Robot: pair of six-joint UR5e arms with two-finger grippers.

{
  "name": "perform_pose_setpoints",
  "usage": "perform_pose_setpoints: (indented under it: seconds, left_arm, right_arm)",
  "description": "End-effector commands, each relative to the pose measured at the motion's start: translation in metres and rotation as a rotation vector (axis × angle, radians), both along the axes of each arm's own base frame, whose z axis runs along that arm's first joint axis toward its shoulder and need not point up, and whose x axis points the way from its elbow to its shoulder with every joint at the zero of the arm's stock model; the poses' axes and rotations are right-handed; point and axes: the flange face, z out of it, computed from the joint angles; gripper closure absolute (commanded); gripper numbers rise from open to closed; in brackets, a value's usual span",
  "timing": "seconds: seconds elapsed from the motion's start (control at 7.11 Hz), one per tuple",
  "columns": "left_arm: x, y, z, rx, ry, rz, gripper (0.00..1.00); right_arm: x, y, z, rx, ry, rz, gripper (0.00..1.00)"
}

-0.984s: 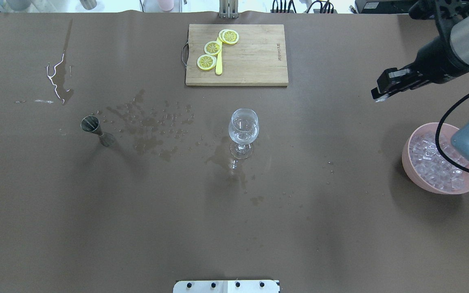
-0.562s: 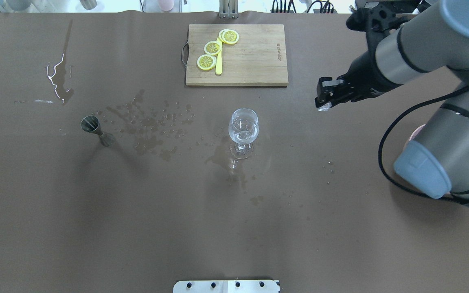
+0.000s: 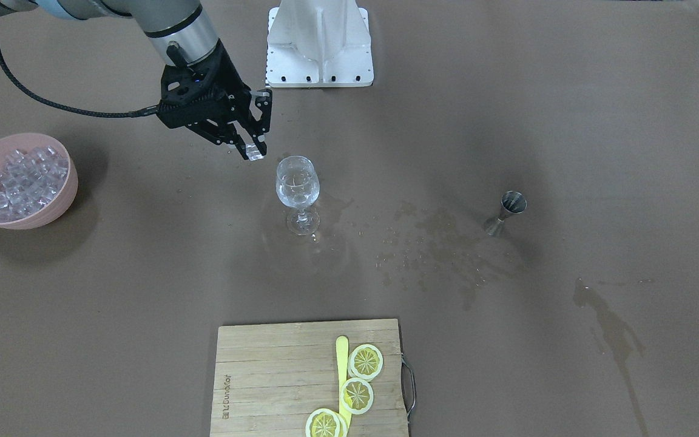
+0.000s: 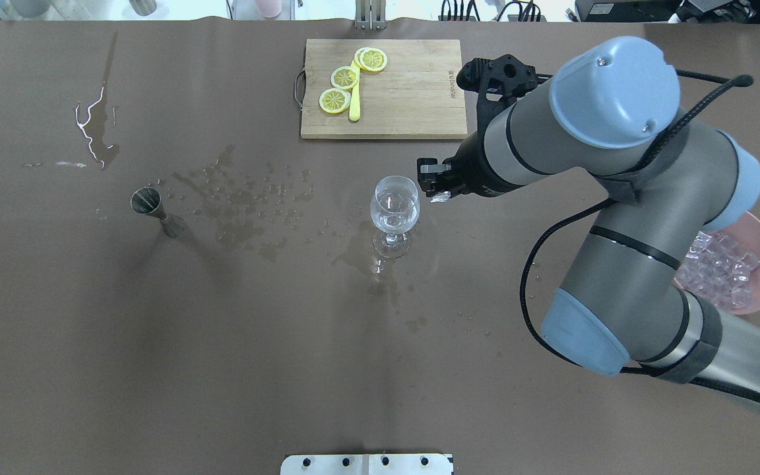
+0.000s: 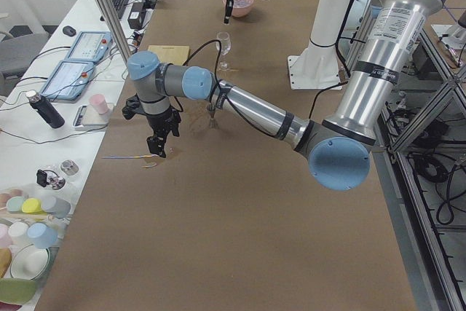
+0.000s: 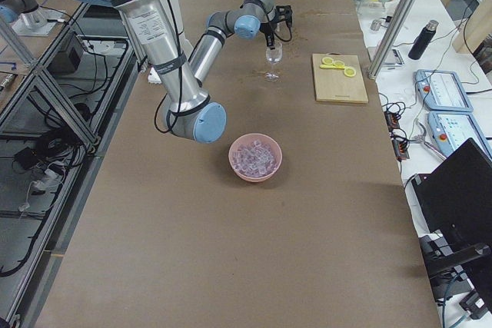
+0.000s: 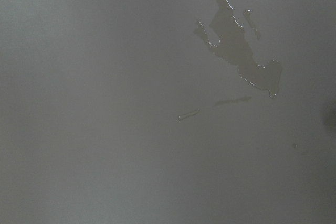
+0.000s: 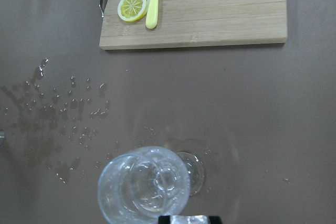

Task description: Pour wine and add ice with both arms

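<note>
Ice (image 3: 19, 179) lies heaped in the pink bowl (image 3: 52, 213) at the left edge of the front-facing view, well apart from the wine glass (image 3: 297, 185), which stands upright mid-table among wet patches. The right gripper (image 3: 253, 149) hangs just beside the glass rim, its fingers pinching a single ice cube (image 3: 256, 152). A jigger (image 3: 506, 211) stands on the glass's other side, and a cutting board (image 3: 264, 376) bears lemon slices (image 3: 366, 362). From overhead, the right arm (image 4: 604, 152) extends from the bowl's side of the table, and the cube-bearing claw sits just beside the glass rim, not over its mouth. In the left side view the left gripper (image 5: 156, 147) points down, well above the table near a thin wet streak; whether its jaws are spread or pressed together cannot be told. The right side view shows the bowl near and the glass far beyond it. The left wrist camera sees only brown table (image 7: 105, 129) and a spill (image 7: 236, 51). The right wrist camera looks down into the glass, with the fingertips at the bottom edge clamped on the clear cube.
</note>
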Motion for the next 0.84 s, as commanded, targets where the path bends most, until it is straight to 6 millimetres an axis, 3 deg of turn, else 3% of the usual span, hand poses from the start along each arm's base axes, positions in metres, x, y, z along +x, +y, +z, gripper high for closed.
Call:
perform_pose_setpoints:
  seconds: [0.0,0.7]
  left_arm:
    - [0.000,-0.001,0.006,-0.007,-0.002,0.000,0.01]
    - [-0.002,-0.002,0.014,-0.019,-0.008,-0.002,0.01]
  right_arm:
    - [-0.021,-0.003,-0.006,-0.011,-0.059,0.017,1.00]
    - [-0.023,-0.003,-0.020,0.007,-0.075,0.016,1.00]
